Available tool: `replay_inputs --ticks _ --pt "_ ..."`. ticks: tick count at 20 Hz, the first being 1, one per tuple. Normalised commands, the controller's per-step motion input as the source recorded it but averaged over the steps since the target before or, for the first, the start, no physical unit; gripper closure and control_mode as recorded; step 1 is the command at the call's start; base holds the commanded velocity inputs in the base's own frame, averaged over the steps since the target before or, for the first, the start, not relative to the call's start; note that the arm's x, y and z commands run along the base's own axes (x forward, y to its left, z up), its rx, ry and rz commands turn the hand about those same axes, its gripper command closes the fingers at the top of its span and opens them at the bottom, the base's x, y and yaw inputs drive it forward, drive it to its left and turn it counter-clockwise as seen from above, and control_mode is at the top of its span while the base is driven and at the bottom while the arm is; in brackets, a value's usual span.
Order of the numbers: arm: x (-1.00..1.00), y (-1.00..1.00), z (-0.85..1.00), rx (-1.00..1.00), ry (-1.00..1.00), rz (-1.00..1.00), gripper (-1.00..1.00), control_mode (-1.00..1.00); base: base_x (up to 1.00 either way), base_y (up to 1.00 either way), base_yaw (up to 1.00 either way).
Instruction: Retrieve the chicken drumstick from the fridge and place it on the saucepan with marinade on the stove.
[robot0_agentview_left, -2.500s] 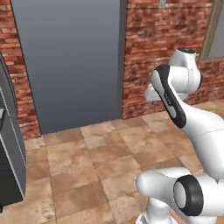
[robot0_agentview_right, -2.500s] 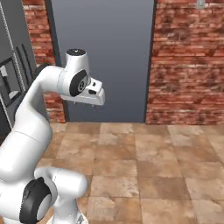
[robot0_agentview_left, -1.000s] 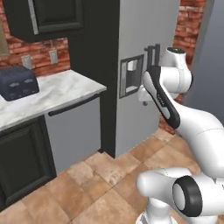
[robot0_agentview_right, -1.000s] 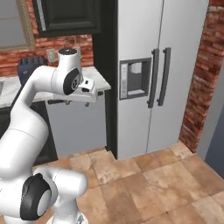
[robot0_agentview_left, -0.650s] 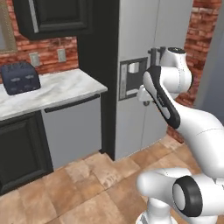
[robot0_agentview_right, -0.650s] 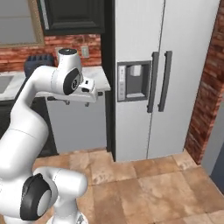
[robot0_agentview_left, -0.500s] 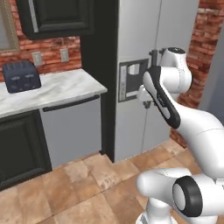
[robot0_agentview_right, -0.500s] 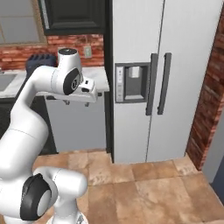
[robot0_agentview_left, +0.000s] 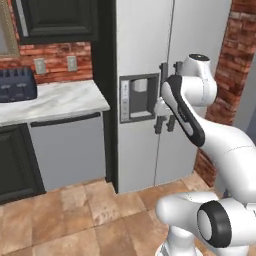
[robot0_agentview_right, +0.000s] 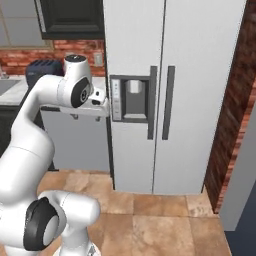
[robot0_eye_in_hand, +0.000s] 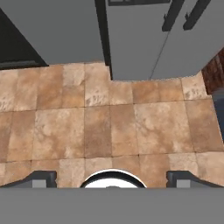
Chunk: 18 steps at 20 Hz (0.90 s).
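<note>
While the fridge (robot0_agentview_right: 170, 95) stands closed at twelve o'clock, doors and dark handles (robot0_agentview_right: 160, 102) together, the gripper (robot0_eye_in_hand: 112, 177) hangs spread above the floor tiles (robot0_eye_in_hand: 109, 127), holding nothing.

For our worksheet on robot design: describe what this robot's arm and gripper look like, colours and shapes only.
The arm is glossy white, built of rounded, tube-like segments with dark grey or black round caps at the joints and a black band along one link. The gripper ends in two small dark grey, blocky finger tips. No cables are visible.
</note>
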Motion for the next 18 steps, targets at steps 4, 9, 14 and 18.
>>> replay_inputs --ticks 4,9,14,18 --pt "0.0 0.0 0.0 0.0 0.0 0.0 -1.0 1.0 0.38 -0.91 0.24" --pt "0.0 0.0 0.0 0.0 0.0 0.0 -1.0 1.0 0.36 -0.71 0.13" --pt "0.0 0.0 0.0 0.0 0.0 0.0 -1.0 1.0 0.41 -0.41 0.09" --pt "0.0 0.0 0.0 0.0 0.0 0.0 -1.0 1.0 0.42 -0.16 0.0"
